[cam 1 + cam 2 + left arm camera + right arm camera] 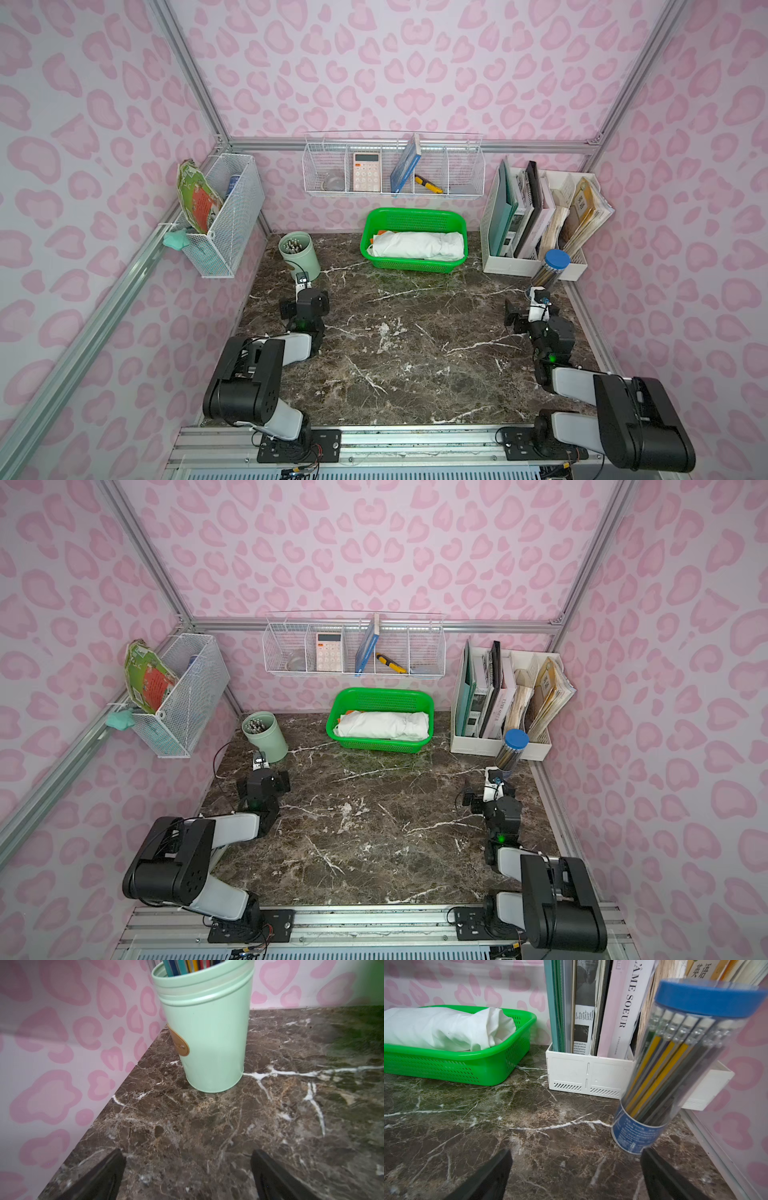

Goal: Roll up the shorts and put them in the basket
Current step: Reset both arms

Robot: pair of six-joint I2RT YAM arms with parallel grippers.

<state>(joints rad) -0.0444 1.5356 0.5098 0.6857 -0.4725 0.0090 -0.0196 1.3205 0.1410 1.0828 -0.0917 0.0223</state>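
Note:
The shorts (417, 245) (382, 726) lie as a white rolled bundle inside a green basket (411, 264) at the back middle of the marble table; the right wrist view shows the roll (442, 1028) resting inside the basket's rim. My left gripper (302, 280) (188, 1157) is open and empty, low over the table just in front of a mint green pen cup (205, 1032), far left of the basket. My right gripper (538, 293) (576, 1157) is open and empty too, beside a clear pencil tube (675, 1064) at the right.
A bit of orange cloth (380, 232) peeks out under the white roll. A white file holder (583, 1074) full of books stands back right. Wire baskets (392, 166) hang on the back and left walls. The pink side walls stand close to both arms.

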